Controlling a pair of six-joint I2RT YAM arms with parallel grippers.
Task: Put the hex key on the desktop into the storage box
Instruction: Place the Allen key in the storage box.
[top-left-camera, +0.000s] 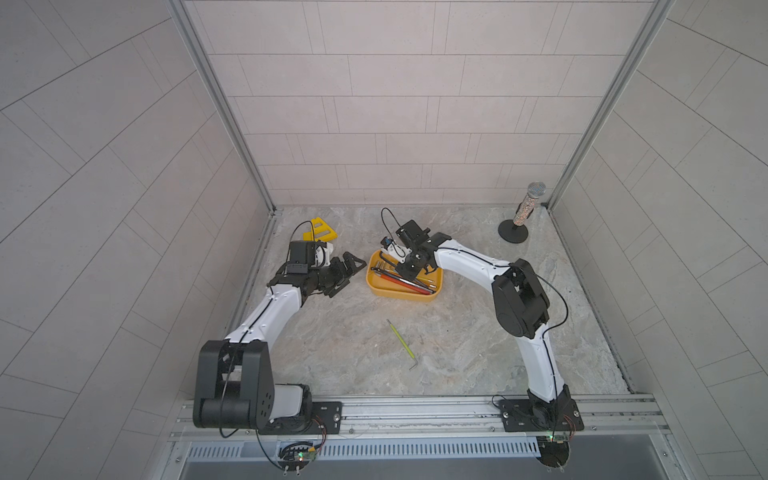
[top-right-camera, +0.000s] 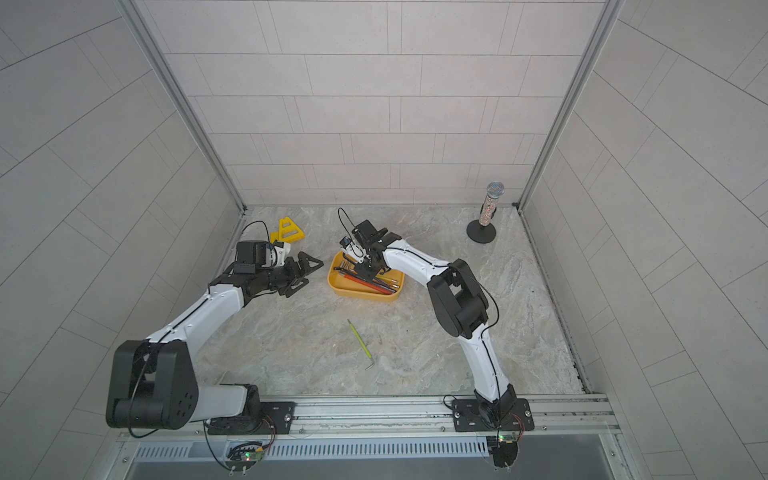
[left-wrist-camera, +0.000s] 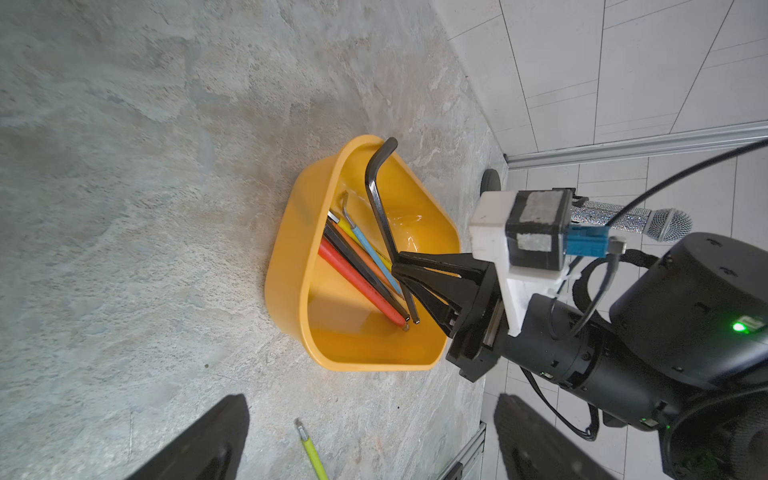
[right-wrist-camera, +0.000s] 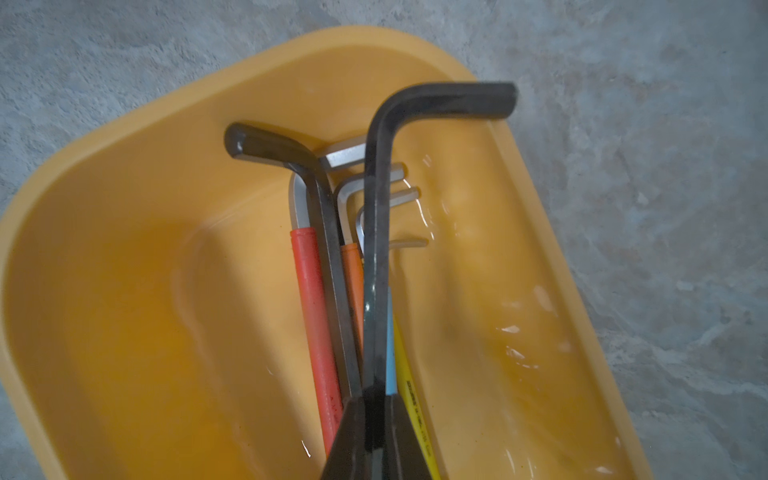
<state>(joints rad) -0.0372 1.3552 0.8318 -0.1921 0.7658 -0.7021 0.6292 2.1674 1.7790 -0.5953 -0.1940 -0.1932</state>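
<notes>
right gripper (left-wrist-camera: 397, 267) clamped on black hex key (right-wrist-camera: 376, 232) over the storage box (right-wrist-camera: 124, 124); bent end looks level with the box rim, so if you release now it may tip outside.

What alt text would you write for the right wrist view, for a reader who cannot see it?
The right claw is shut on a black hex key, holding it over the yellow-orange storage box. Keys with red, orange, blue and yellow sleeves lie inside; marbled desktop surrounds it.
</notes>
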